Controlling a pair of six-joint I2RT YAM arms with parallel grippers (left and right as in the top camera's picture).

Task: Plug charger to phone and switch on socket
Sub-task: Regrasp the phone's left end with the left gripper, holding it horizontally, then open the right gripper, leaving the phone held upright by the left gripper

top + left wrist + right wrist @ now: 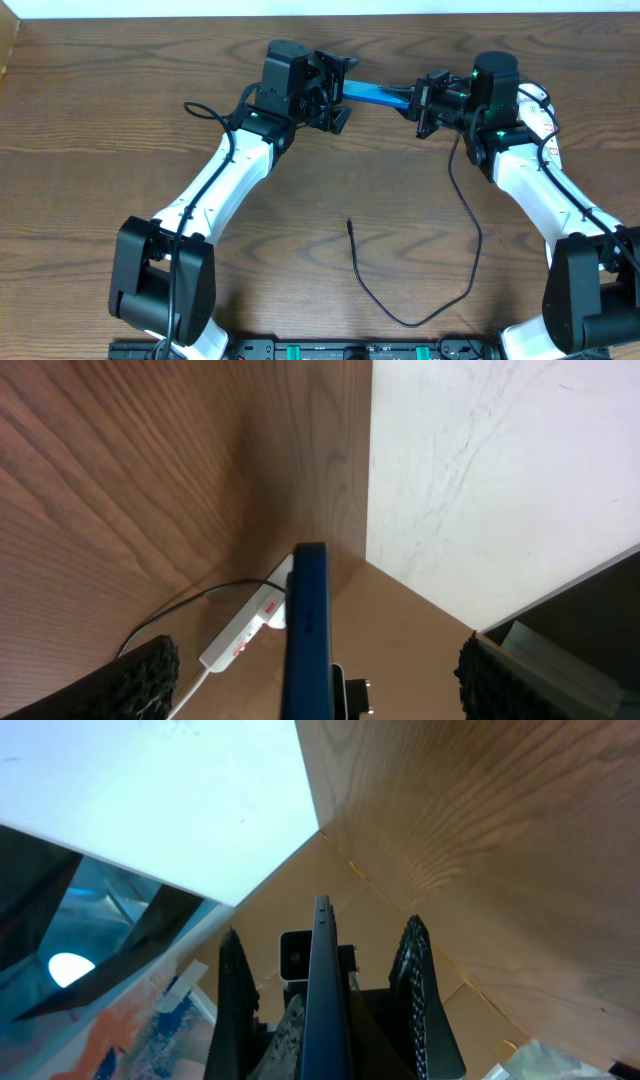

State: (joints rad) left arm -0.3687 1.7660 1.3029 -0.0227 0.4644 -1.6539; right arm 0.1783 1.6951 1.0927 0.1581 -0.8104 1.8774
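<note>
The phone (375, 95) hangs above the back of the table between my two grippers, its blue screen showing from above. My right gripper (425, 102) is shut on one end of it; in the right wrist view the phone (320, 990) stands edge-on between the fingers. My left gripper (338, 92) is wide open around the other end, and the phone's edge (305, 630) sits midway between its fingers without touching them. The charger's black cable (410, 322) loops on the table, its connector tip (350, 222) lying free. The white socket strip (240, 640) with red markings lies beyond the phone.
A white wall (480, 470) borders the table's far edge. The socket's white cord (190, 690) and a black cable (170, 615) run along the wood near the strip. Cardboard (300, 910) and clutter lie past the table edge.
</note>
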